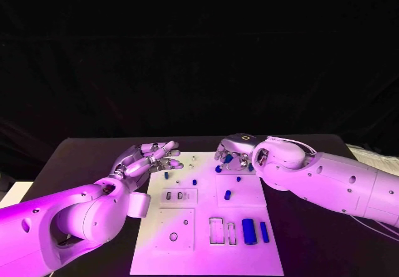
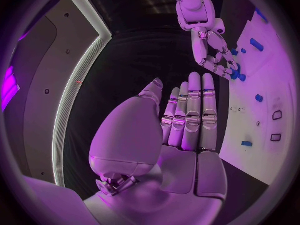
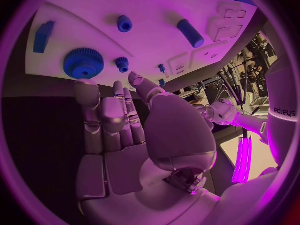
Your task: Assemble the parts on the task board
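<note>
Hovering at the task board (image 1: 208, 231)'s far edge, both hands are holding nothing: left hand (image 1: 154, 158) at 11 o'clock, right hand (image 1: 234, 157) at 1 o'clock, fingers extended above blue gear (image 3: 83, 63).

I think I am working in a robot lab. A black tabletop (image 1: 91, 156) stands in front of a dark black curtain (image 1: 199, 63). On it lies a white task board (image 1: 208, 254) with small blue parts (image 1: 248, 229) made for practice. My right wrist view shows lab gear and cables (image 3: 240, 72) standing behind the board.
</note>
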Motion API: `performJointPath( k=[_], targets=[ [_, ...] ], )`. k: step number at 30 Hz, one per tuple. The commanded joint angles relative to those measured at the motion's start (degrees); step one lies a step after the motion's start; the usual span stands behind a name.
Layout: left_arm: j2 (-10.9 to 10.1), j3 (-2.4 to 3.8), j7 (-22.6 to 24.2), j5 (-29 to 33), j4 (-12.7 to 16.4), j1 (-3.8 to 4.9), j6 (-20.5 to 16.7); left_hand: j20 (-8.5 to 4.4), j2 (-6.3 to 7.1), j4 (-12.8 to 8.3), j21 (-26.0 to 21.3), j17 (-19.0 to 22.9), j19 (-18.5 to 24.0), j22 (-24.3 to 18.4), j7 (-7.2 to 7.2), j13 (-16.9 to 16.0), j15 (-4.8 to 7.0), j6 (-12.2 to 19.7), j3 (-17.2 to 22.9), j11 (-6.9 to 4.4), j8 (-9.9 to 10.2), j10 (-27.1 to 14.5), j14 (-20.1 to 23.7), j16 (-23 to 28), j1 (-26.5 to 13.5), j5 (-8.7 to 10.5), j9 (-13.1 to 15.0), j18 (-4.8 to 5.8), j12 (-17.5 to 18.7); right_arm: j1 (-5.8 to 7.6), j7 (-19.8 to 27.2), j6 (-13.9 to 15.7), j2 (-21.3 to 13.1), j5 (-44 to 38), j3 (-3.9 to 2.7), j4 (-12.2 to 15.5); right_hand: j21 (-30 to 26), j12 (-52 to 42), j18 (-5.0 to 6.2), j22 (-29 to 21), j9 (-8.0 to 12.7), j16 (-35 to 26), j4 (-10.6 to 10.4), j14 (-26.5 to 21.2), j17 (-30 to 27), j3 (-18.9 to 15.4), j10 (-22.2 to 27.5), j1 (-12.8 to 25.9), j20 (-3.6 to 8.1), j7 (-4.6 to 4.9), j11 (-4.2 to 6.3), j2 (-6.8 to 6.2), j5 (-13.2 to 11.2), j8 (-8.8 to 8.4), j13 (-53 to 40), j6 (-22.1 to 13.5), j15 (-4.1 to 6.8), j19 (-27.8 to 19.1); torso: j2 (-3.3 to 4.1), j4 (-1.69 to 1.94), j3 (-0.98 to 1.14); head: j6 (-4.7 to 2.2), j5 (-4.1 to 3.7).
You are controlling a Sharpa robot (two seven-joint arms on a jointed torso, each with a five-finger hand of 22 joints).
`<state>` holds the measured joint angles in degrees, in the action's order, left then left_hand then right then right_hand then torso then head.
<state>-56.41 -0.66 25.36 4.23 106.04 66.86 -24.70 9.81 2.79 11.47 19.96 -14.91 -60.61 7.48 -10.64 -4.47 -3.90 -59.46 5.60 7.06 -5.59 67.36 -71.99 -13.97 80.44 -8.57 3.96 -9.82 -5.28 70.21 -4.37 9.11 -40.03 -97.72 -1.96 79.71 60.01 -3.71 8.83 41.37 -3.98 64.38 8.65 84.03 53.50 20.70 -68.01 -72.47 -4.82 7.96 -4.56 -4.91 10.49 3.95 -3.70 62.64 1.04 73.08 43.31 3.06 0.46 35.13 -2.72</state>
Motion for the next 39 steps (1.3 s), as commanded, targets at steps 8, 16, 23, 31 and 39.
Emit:
performJointPath(
  k=[8, 16, 23, 31, 39],
  targets=[
    [0.0, 0.06, 0.0, 0.2, 0.3, 0.29, 1.4, 0.35, 0.29, -0.1, -0.3, -0.3, 0.0, -0.1, -0.46, 0.1, -0.04, 0.1, 0.1, 0.32, 0.5, -0.2, 0.3, 0.5, 0.1, 0.36, -0.1, -0.57, 0.4, 0.04, -0.9, -4.4, 1.1, -2.6, 0.03, -1.0, 2.0, 0.1, -0.94, 2.2, 0.0, 2.0, -0.9, 2.1, 1.9, 0.5, 0.9, -0.2, -0.24, 0.06, -0.02, -0.87, -0.5, -0.31, 0.1, -0.7, -0.49, 0.4, 0.81, 0.36, -0.01, -0.19, 0.01],
    [-0.5, 0.07, 0.0, 0.2, 0.5, 0.51, 1.4, 0.43, 0.3, -0.2, -0.4, -0.6, 0.1, -0.1, -0.62, 0.2, -0.13, 0.4, 0.1, 0.48, 0.8, -0.5, 0.4, 0.6, 0.1, 0.36, -0.1, -0.57, 0.8, 0.01, -1.5, -5.2, 1.7, -3.1, 0.1, -1.7, 2.6, 0.1, -0.99, 2.8, 0.0, 2.7, -1.3, 2.1, 2.7, 0.6, 1.0, -0.2, -0.3, 0.12, -0.06, -0.87, -0.7, -0.29, 0.1, -0.7, -0.53, 0.3, 1.16, 0.41, 0.04, -0.16, 0.05],
    [-0.7, 0.07, -0.2, 0.2, 0.5, 0.65, 1.5, 0.45, 0.29, -0.2, -0.4, -0.6, 0.1, -0.2, -0.65, 0.2, -0.15, 0.4, 0.1, 0.51, 0.9, -0.6, 0.4, 0.7, 0.1, 0.36, -0.1, -0.58, 0.9, 0.0, -2.3, -5.2, 1.7, -4.2, 0.12, -1.8, 4.1, 0.0, -1.17, 4.6, -0.2, 4.1, -1.9, 2.1, 4.0, 1.3, 0.5, -0.6, -0.35, 0.0, 0.04, -0.55, -0.9, -0.13, 0.0, -0.3, -0.49, 0.5, 1.3, 0.45, 0.05, -0.14, 0.08],
    [-0.8, 0.07, -0.3, 0.2, 0.5, 0.7, 1.6, 0.46, 0.27, -0.2, -0.4, -0.7, 0.1, -0.2, -0.67, 0.2, -0.17, 0.4, 0.1, 0.53, 0.9, -0.7, 0.4, 0.7, 0.1, 0.36, -0.1, -0.58, 0.9, -0.01, -2.1, -5.6, 2.0, -4.3, 0.13, -1.9, 5.7, -0.2, -1.33, 6.3, -0.4, 5.5, -2.6, 2.0, 5.2, 2.8, -0.9, -1.3, -0.21, -0.31, 0.39, 0.2, -2.5, 0.15, 0.0, 1.1, -0.26, 0.6, 1.55, 0.51, 0.04, -0.25, 0.03],
    [-0.7, 0.07, -0.5, 0.2, 0.4, 0.71, 1.6, 0.47, 0.26, -0.2, -0.4, -0.7, 0.1, -0.2, -0.68, 0.2, -0.18, 0.4, 0.1, 0.55, 0.9, -0.7, 0.4, 0.7, 0.1, 0.36, -0.1, -0.58, 1.0, -0.03, -1.6, -5.0, 2.2, -3.9, 0.14, -2.0, 7.0, -0.4, -1.53, 8.0, -0.8, 6.7, -3.9, 2.1, 6.5, 3.5, -2.6, -1.0, 0.04, -0.83, 0.9, 0.74, -3.3, 0.67, -0.1, 2.9, 0.08, 0.9, 1.71, 0.57, 0.02, -0.35, 0.0]
  ],
)
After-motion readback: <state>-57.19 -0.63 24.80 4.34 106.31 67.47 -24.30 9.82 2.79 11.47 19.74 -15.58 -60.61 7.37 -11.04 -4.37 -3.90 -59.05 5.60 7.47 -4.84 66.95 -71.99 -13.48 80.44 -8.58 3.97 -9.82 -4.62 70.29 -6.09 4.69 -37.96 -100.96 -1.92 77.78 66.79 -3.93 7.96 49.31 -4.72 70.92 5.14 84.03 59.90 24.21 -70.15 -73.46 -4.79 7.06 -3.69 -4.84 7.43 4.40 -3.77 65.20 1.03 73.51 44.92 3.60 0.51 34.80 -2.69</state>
